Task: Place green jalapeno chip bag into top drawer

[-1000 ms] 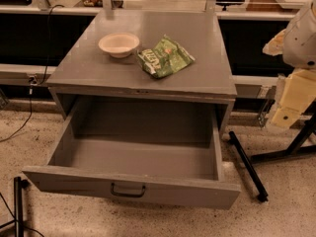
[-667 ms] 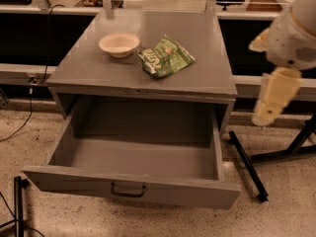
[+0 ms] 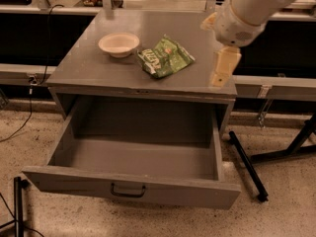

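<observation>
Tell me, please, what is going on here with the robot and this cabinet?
The robot's gripper hangs above the right edge of the grey cabinet top, holding nothing. The green jalapeno chip bag lies on that top, just right of a cream bowl, and the gripper is off to its right, not touching it. Below, the top drawer stands pulled open, and the bag is not yet in it.

Arm (image 3: pixel 256 4) cut off at top edge, gripper (image 3: pixel 223 69) above cabinet (image 3: pixel 89 70) right side, chip bag (image 3: pixel 165 59) lettering illegible
</observation>
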Controlling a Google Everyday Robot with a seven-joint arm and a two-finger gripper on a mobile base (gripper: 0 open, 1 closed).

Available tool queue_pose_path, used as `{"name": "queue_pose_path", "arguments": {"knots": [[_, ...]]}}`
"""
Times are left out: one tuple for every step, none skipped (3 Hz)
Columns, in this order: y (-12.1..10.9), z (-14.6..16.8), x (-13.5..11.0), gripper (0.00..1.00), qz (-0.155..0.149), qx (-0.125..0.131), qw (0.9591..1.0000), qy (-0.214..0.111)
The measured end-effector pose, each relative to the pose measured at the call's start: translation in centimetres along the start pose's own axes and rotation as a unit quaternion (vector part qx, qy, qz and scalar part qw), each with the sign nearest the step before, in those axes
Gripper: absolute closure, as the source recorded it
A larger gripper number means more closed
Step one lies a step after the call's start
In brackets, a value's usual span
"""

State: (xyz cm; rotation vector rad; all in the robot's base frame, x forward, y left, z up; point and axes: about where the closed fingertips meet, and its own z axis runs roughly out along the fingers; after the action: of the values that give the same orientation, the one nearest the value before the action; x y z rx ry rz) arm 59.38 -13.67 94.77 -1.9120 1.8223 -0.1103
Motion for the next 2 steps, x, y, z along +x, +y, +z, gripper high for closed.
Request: {"name": "queue_pose_path", "arguments": {"knots": [[-4.6,4.1,-1.7,0.00,-0.026,-0.002,0.9993,-0.026],[-7.4,8.5,-1.9,0.00,-0.025,-0.010,0.9980,-0.057]]}}
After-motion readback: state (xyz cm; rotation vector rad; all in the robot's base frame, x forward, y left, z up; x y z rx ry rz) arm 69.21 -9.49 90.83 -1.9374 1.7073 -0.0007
